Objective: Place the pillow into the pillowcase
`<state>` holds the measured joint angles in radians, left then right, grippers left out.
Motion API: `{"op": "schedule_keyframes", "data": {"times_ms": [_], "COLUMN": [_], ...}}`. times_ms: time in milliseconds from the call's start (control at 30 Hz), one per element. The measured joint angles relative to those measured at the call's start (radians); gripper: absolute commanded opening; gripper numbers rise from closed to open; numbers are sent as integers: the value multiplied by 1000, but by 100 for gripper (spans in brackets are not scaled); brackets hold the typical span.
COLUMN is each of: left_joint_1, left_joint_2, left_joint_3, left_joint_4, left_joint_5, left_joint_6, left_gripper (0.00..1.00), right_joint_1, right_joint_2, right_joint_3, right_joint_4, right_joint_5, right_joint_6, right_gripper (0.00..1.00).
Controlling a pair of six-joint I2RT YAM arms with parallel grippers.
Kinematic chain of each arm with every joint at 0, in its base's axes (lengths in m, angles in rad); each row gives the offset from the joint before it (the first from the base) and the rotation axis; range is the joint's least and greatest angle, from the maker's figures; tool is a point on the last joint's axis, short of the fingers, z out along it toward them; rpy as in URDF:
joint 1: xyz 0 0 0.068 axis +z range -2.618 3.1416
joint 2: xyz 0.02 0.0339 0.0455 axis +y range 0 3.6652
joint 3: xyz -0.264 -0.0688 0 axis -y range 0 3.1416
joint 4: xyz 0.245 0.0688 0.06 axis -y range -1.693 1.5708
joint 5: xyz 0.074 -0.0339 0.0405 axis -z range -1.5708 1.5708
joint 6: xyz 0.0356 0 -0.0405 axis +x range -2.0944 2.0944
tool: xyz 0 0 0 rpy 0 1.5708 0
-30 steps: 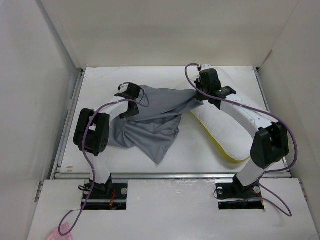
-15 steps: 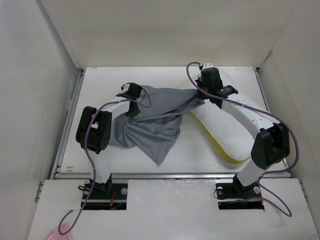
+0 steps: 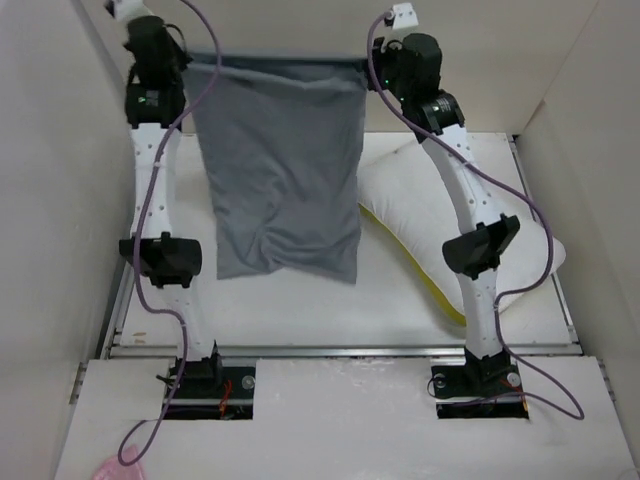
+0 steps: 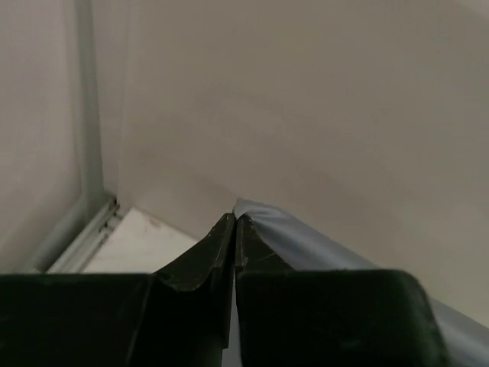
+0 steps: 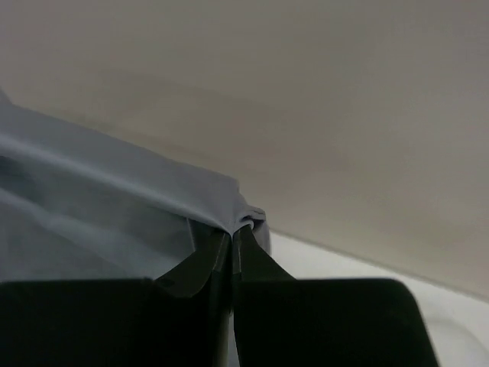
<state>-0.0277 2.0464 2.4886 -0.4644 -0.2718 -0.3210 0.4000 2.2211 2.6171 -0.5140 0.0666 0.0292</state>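
Your left tool and right tool: each pinched shut on a top corner of the pillowcase, which hung stretched between them. Pillow: lay on the bench below your right tool.

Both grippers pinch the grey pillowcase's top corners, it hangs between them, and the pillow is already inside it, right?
No: the pillow lies outside it on the table, right of the hanging pillowcase, per the top external view. The left gripper and right gripper do pinch its top corners.
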Motion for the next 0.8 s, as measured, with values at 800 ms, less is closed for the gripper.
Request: {"op": "schedule_keyframes", "data": {"times_ms": [800], "left_joint_1": [-310], "left_joint_2": [-822], "left_joint_3": [-1683], "left_joint_4": [228], "left_joint_5": [174], "left_joint_6": [-216], "left_gripper": [0], "right_joint_1": [-61], "right_joint_2": [-31], "right_joint_3": [-824], "right_joint_4": [313], "right_joint_5": [-296], "right_joint_6": [-71], "right_gripper": [24]}}
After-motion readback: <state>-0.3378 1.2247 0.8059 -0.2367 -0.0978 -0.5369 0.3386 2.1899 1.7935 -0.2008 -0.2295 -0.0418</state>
